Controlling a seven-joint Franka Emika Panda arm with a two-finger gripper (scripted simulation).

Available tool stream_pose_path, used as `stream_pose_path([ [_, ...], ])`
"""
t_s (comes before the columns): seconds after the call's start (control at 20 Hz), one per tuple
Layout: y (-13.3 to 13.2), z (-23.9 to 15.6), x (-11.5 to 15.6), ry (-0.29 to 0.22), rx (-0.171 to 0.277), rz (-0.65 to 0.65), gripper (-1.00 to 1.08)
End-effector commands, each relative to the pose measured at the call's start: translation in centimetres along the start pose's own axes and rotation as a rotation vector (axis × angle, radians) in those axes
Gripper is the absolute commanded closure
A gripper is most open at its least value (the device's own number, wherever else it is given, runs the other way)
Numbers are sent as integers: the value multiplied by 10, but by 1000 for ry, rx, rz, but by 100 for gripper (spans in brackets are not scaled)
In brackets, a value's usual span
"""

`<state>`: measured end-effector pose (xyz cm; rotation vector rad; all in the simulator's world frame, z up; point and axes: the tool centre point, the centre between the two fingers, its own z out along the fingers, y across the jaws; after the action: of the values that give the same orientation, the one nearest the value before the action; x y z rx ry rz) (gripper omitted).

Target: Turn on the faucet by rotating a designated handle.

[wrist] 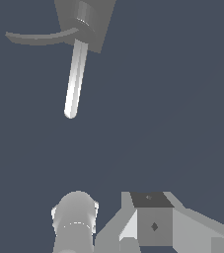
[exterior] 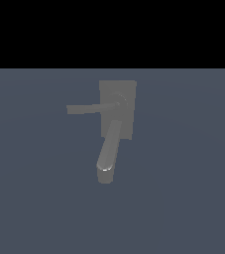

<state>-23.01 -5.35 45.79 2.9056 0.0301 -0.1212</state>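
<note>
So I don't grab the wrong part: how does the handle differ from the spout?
The handle is a thin, flat bar; the spout is a thick, rounded tube. The handle points toward the exterior view's left; the spout runs downward in that view. Both are grey; the handle joins the faucet at its round hub, the spout at the back plate below it.

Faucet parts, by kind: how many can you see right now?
Flat rectangular grey back plate: 1
Round grey hub: 1
Thick rounded grey spout: 1
Thin flat grey handle bar: 1
Total: 4
</note>
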Motion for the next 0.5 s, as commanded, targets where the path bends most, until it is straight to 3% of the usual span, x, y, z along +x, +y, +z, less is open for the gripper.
stream_pose_path([
  [0.0, 7, 9, 5, -28, -66, -24, 108],
  [0.45, 32, 35, 28, -122, -305, -128, 108],
])
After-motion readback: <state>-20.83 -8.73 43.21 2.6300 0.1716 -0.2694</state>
